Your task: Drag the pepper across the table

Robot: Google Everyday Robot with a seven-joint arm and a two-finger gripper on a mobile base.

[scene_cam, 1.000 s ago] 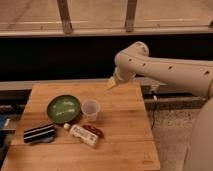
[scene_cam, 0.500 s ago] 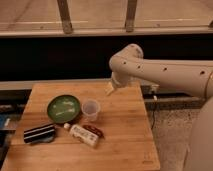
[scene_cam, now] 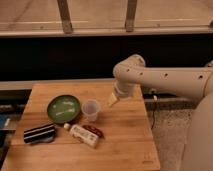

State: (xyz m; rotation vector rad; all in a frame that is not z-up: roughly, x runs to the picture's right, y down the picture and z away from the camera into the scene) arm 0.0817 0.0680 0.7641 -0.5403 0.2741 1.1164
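Whether the gripper (scene_cam: 114, 100) is clenched or released cannot be told; it shows only as a pale tapered tip pointing down and to the left, over the upper middle of the table (scene_cam: 125, 150), holding nothing that can be seen.

Nearest the lower edge of the frame the table is bare light wood with plank strips. In the lower left lies a flat black object with pale stripes (scene_cam: 39, 133). Right of it a white bottle (scene_cam: 84, 135) lies on its side, slanting down to the right. The pepper (scene_cam: 95, 131), small, dark red-brown and glossy, lies along the bottle's upper right side, right against it or very nearly so, in the lower middle of the frame and well apart from the gripper.

Further back a clear cup (scene_cam: 91, 109) stands upright, just beside a round green plate (scene_cam: 64, 108) on its left. The gripper is just to the upper right of the cup.

From the gripper the cream arm (scene_cam: 170, 80) bends at a rounded joint and runs to the right edge of the frame. Behind the table is a dark wall (scene_cam: 60, 57), and above it a pale rail with two slanted posts (scene_cam: 64, 17).
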